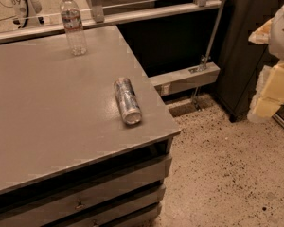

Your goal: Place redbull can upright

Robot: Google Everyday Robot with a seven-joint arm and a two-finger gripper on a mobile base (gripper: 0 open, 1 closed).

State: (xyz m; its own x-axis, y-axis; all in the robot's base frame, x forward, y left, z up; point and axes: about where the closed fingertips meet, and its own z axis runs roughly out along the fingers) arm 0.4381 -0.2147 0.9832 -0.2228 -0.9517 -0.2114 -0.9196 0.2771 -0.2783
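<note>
The redbull can [127, 100] lies on its side on the grey table [47, 117], near the table's right front corner. It is silver with blue patches, and one shiny end faces the front edge. My gripper [270, 90] is a white and cream shape at the right edge of the view. It hangs over the floor, well to the right of the table and far from the can. It holds nothing that I can see.
A clear plastic water bottle [73, 24] with a white cap stands upright at the back of the table. Drawers [109, 193] run under the tabletop. A dark cabinet [241, 56] and a metal rail [132, 15] stand behind. Speckled floor [227, 174] lies to the right.
</note>
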